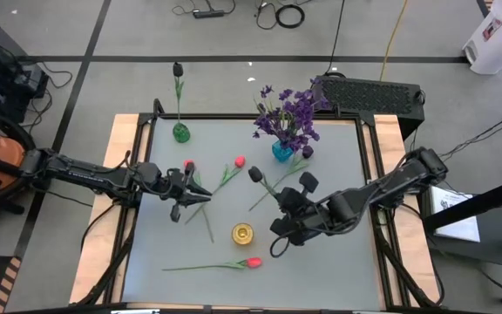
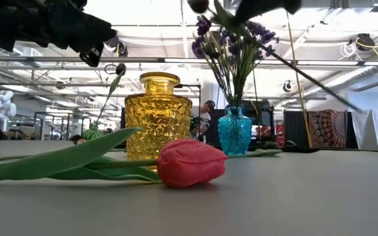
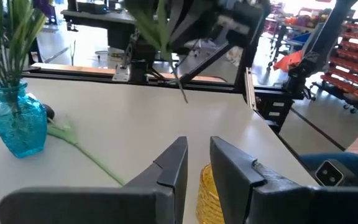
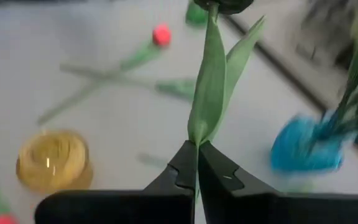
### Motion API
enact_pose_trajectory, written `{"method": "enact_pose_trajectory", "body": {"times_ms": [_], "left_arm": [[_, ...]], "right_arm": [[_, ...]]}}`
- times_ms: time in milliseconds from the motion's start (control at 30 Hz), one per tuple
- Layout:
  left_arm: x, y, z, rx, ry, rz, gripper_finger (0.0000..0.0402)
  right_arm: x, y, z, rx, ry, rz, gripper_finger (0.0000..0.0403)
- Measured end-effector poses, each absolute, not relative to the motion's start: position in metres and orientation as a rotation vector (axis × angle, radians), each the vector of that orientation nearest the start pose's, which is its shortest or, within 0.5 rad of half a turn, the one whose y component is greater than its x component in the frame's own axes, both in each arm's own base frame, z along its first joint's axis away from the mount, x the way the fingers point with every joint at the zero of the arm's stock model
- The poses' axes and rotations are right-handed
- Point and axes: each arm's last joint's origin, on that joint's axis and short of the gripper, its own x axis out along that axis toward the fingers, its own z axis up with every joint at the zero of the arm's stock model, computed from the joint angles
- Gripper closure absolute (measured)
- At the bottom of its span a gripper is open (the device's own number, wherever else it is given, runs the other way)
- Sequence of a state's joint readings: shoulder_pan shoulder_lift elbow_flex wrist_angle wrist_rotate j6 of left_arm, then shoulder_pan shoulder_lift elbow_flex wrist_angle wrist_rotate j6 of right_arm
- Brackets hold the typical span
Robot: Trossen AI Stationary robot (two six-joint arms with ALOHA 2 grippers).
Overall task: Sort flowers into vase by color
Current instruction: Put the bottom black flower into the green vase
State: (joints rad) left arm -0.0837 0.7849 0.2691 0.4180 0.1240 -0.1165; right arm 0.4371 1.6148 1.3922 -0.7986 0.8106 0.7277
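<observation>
My right gripper [image 1: 281, 201] [image 4: 196, 155] is shut on a near-black tulip [image 1: 255, 174], raised over the table's middle. My left gripper [image 1: 197, 192] [image 3: 197, 152] hovers open and empty, left of the middle, beside a red-pink tulip [image 1: 188, 165]. A second red-pink tulip [image 1: 239, 161] lies nearby, and a third [image 1: 251, 262] [image 2: 189, 162] lies on its side near the front edge. One near-black tulip [image 1: 178, 68] stands in the green vase [image 1: 181, 133]. Purple flowers [image 1: 288, 113] stand in the blue vase [image 1: 282, 151] [image 2: 234, 131]. Another dark bud [image 1: 308, 152] lies beside it. My right gripper pinches the near-black tulip's thin green stem [image 4: 196, 138] between its two fingers, just below where the leaves branch off. The fingers lie across the stem. The flower is lifted clear of the table, its bud [image 4: 222, 5] pointing away from the gripper.
A yellow glass vase [image 1: 242, 233] [image 2: 157, 117] stands between the two grippers toward the front. Loose stems [image 1: 207, 218] lie across the grey tabletop. Wooden rails [image 1: 103, 218] edge the table on both sides. A black box [image 1: 369, 94] sits beyond the far right corner.
</observation>
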Motion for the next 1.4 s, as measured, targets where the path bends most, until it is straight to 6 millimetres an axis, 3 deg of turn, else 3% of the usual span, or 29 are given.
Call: {"method": "enact_pose_trajectory", "body": {"times_ms": [600, 933, 1133, 1400], "left_arm": [[0.171, -0.018, 0.235, -0.008, -0.134, -0.196, 0.0326], [0.171, -0.017, 0.246, 0.045, -0.274, -0.188, 0.0326], [0.175, -0.018, 0.25, 0.064, -0.353, -0.173, 0.0326], [0.192, -0.019, 0.248, 0.063, -0.318, -0.173, 0.0326]], "right_arm": [[0.361, 0.107, 0.319, -0.181, 0.356, -0.514, 0.0402], [0.379, 0.094, 0.339, -0.191, 0.172, -0.311, 0.0402], [0.391, 0.083, 0.342, -0.19, 0.076, -0.214, 0.0402], [0.407, 0.07, 0.34, -0.181, -0.052, -0.115, 0.0402]]}}
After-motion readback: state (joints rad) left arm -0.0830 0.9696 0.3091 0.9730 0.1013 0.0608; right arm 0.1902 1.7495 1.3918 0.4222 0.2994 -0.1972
